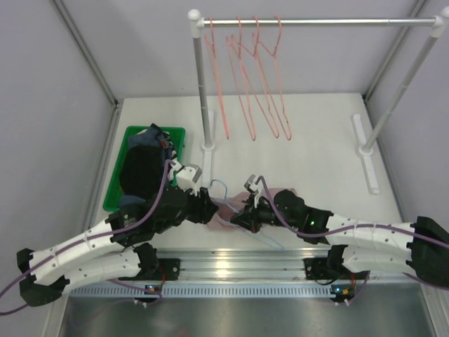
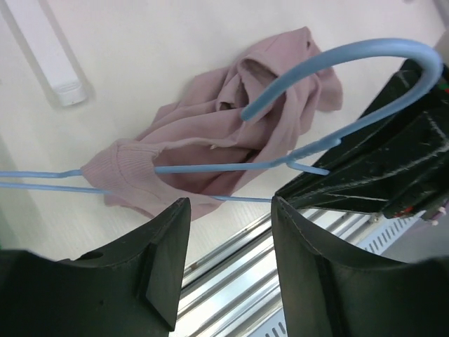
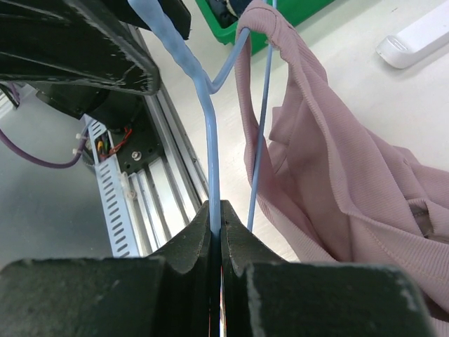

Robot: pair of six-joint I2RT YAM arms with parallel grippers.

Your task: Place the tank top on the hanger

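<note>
The light-blue hanger point(image 1: 219, 185) hangs just above the table's near middle, and my right gripper point(image 3: 216, 210) is shut on its wire below the hook point(image 2: 351, 56). The pink tank top point(image 2: 210, 126) lies bunched on the table. One edge of it is threaded over a hanger arm point(image 2: 210, 168), and in the right wrist view a strap of the tank top point(image 3: 337, 175) loops over the hanger's shoulder. My left gripper point(image 2: 230, 207) stands open just left of the hanger, nothing between its fingers. From above, the left gripper point(image 1: 210, 208) and right gripper point(image 1: 242, 219) are close together over the tank top point(image 1: 223, 221).
A clothes rail point(image 1: 316, 22) at the back carries several pink wire hangers point(image 1: 249, 84); its white feet point(image 1: 368, 151) rest on the table. A green bin point(image 1: 116, 186) with dark clothes stands at the left. A metal rail point(image 1: 231, 263) runs along the near edge.
</note>
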